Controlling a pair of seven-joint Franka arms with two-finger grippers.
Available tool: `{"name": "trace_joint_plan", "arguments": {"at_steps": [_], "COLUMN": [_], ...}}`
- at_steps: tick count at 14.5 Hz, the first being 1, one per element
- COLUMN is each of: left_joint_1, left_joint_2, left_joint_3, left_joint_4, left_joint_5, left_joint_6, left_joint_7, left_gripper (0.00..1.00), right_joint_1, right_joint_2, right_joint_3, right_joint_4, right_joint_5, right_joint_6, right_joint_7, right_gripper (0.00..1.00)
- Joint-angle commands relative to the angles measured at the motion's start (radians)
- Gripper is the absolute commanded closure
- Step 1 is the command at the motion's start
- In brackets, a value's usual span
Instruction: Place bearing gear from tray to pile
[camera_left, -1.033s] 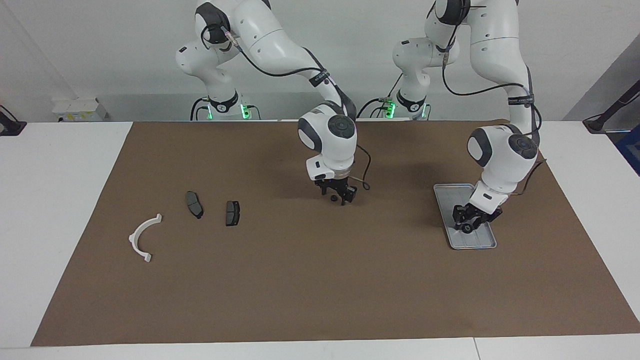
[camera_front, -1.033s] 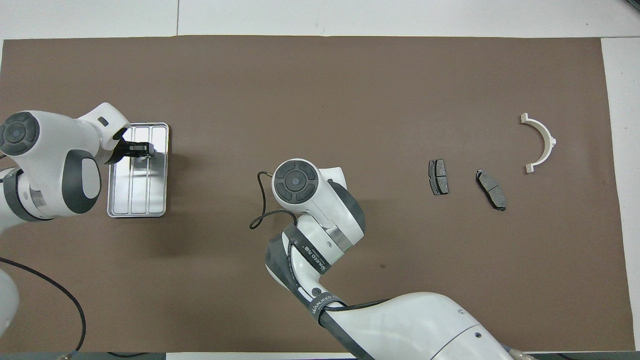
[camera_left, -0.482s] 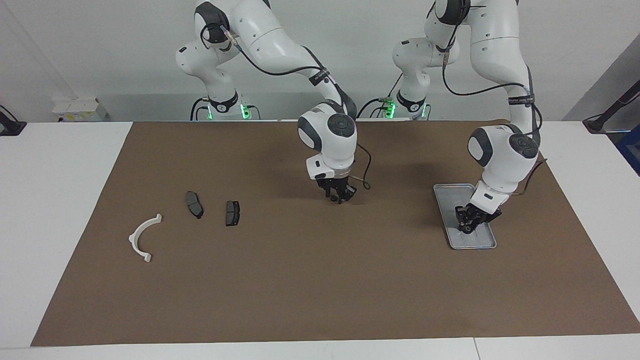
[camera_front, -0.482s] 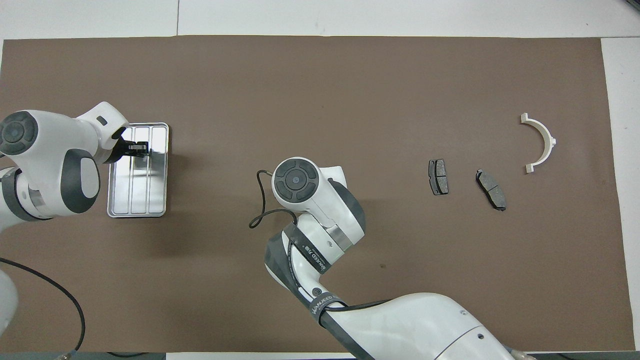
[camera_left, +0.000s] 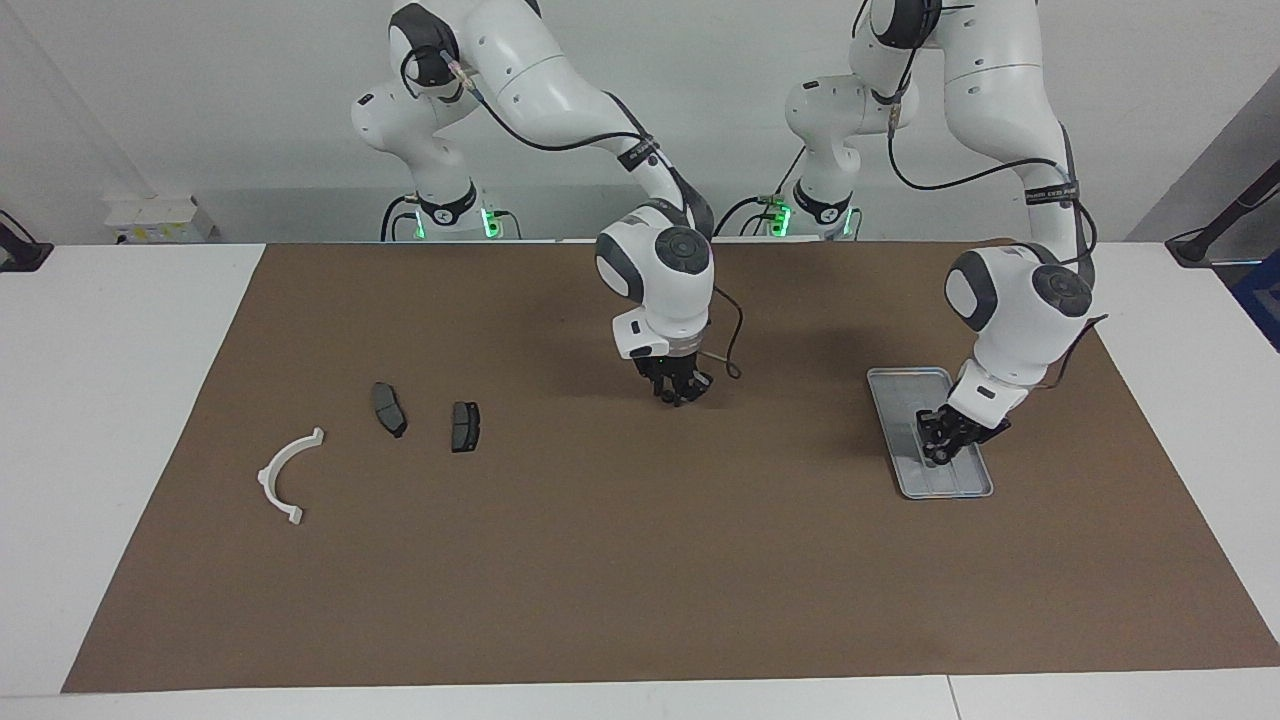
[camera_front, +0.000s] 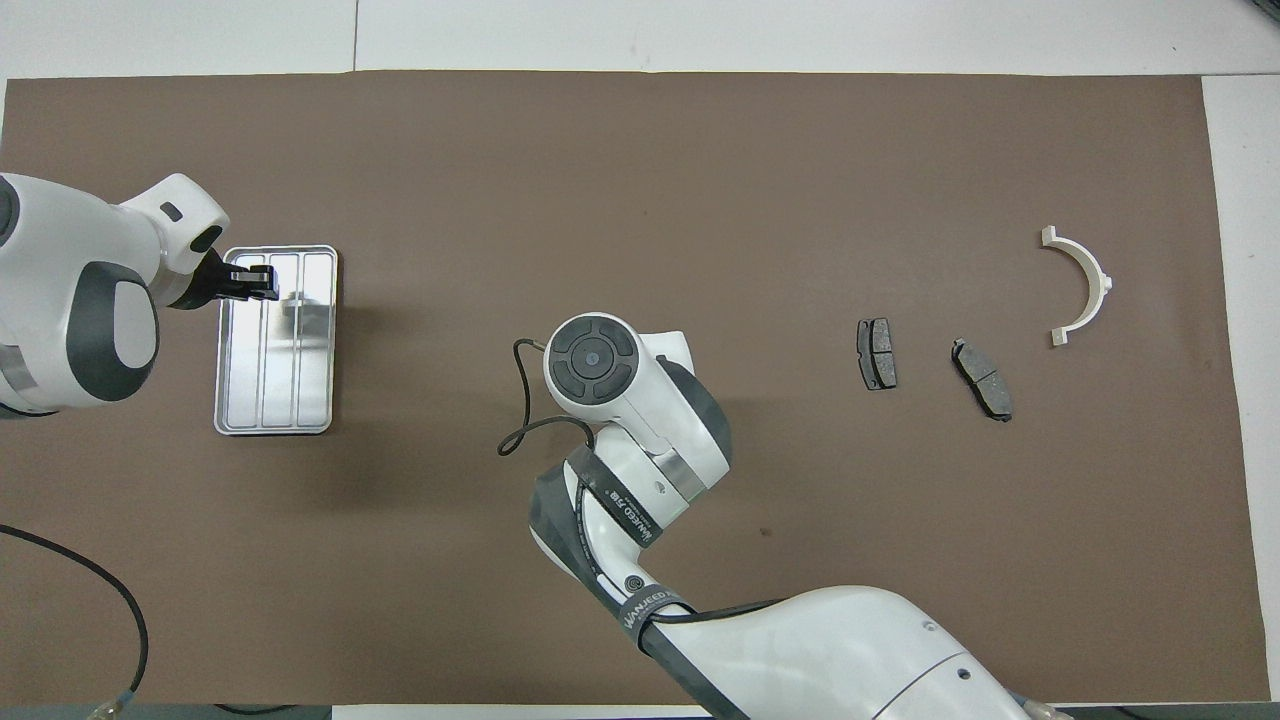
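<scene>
Hovering over the tray (camera_left: 905, 388), the left gripper (camera_left: 941, 452) pinches a small dark part between its fingers. The right gripper (camera_left: 677, 394), fingers partly closed, hangs over the mat's (camera_left: 640, 560) middle.

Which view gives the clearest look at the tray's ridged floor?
The overhead view: the tray lies flat-on, its lengthwise ridges and rim plain, with the left gripper over one end. The facing view shows the tray slantwise, partly covered by that gripper.

Facing view high across the table toward the robots, overhead view steeply down, both sharing the brown mat (camera_left: 640, 560)
</scene>
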Motion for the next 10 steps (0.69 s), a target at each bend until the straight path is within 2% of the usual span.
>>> {"name": "trace_joint_plan", "arguments": {"at_steps": [1,6,10], "left_joint_1": [0.013,0.012,-0.040], "left_joint_2": [-0.025,-0.030,-0.028], "left_joint_3": [-0.004,-0.004,-0.005], "left_joint_4": [0.001,-0.009,-0.013], "left_joint_5": [-0.005,-0.005,-0.006], "left_joint_6": [-0.037,-0.037,-0.013], "left_joint_7": [0.019,0.017,-0.081], "left_gripper": [1.00,1.00,1.00], "right_joint_1": [-0.020,-0.051,-0.129], "right_joint_2": [0.000,-0.016,-0.110], "right_joint_3": [0.010,0.008,0.008], "right_joint_4": [0.040,0.111,0.174], "right_joint_5": [0.023,0.020,0.019], "right_joint_6": [-0.059,-0.147,-0.314], "right_joint_7": [-0.017,-0.075,-0.227], "right_gripper": [1.00,1.00,1.00]}}
